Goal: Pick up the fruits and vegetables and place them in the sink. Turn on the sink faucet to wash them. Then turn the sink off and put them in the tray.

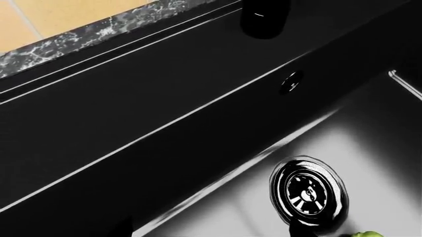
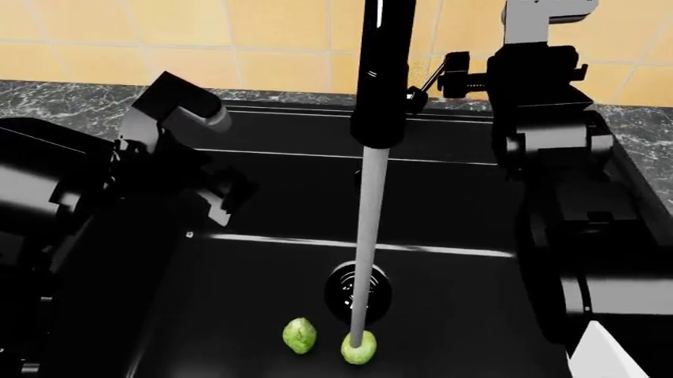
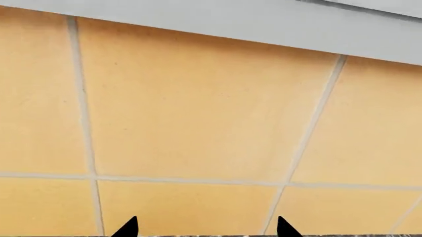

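Two yellow-green sprouts [image 2: 299,335] [image 2: 358,347] lie on the floor of the black sink [image 2: 263,276], just in front of the round drain [image 2: 358,291]. The tall black faucet [image 2: 381,71] pours a grey stream of water [image 2: 364,236] onto the right sprout. My right gripper [image 2: 450,75] is beside the faucet's thin lever [image 2: 426,85]; in the right wrist view its jaws [image 3: 206,229] stand apart and empty, facing the tiled wall. My left gripper [image 2: 226,197] hangs over the sink's left side, apparently open and empty. The left wrist view shows the drain [image 1: 307,190] and one sprout's edge [image 1: 369,234]. The tray is out of view.
A dark marble counter [image 2: 63,98] and an orange tiled wall [image 2: 158,31] run behind the sink. An overflow hole [image 1: 291,81] sits in the sink's back wall below the faucet base [image 1: 264,17]. A white object's corner [image 2: 604,354] shows at the lower right.
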Robot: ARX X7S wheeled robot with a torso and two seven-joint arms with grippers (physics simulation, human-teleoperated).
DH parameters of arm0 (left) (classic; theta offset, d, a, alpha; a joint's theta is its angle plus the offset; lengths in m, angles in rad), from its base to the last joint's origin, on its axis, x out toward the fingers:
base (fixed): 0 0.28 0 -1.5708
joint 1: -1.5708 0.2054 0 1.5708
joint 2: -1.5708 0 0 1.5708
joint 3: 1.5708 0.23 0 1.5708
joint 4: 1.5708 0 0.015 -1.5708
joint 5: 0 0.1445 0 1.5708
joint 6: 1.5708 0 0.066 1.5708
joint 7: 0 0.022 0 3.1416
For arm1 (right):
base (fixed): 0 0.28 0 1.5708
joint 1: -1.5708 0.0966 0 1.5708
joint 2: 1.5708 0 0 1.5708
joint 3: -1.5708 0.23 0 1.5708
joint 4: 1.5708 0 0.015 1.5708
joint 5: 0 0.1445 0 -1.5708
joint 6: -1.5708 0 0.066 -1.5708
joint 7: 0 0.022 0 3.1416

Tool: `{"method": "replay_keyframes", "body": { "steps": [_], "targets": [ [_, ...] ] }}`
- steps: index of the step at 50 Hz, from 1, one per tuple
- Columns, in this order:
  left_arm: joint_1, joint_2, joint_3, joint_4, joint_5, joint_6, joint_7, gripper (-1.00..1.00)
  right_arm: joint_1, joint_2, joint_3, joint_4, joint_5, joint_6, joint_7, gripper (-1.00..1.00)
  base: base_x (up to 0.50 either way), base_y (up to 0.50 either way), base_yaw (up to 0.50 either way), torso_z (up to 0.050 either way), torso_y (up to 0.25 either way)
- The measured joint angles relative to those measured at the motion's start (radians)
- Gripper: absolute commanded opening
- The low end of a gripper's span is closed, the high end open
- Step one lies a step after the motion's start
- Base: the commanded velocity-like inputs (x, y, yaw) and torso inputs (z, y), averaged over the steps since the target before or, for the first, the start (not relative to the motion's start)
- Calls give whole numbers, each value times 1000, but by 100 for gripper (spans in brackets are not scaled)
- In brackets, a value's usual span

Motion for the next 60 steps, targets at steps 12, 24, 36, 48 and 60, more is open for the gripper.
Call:
{"method": "replay_keyframes", "body": {
  "steps": [12, 24, 36, 48, 60],
  "targets": [
    [-3, -4, 1, 8, -5, -7, -4, 100, 12, -29, -10, 3, -8, -13, -10, 100, 0, 0, 0, 0, 0],
    [-3, -6, 2, 10, -10, -7, -7, 100, 19, -50, -3, 5, 2, -33, -33, 100, 0, 0, 0, 0, 0],
    [-4, -8, 1, 11, -15, -8, -11, 100, 24, -66, 5, 8, 1, -51, -64, 100, 0, 0, 0, 0, 0],
    [-5, -10, 0, 11, -20, -8, -14, 100, 25, -67, 2, 8, -21, -57, -77, 100, 0, 0, 0, 0, 0],
    [-6, -9, 7, 8, -25, -7, -15, 100, 14, -22, -20, -154, -23, 106, -137, 100, 0, 0, 0, 0, 0]
  ]
}}
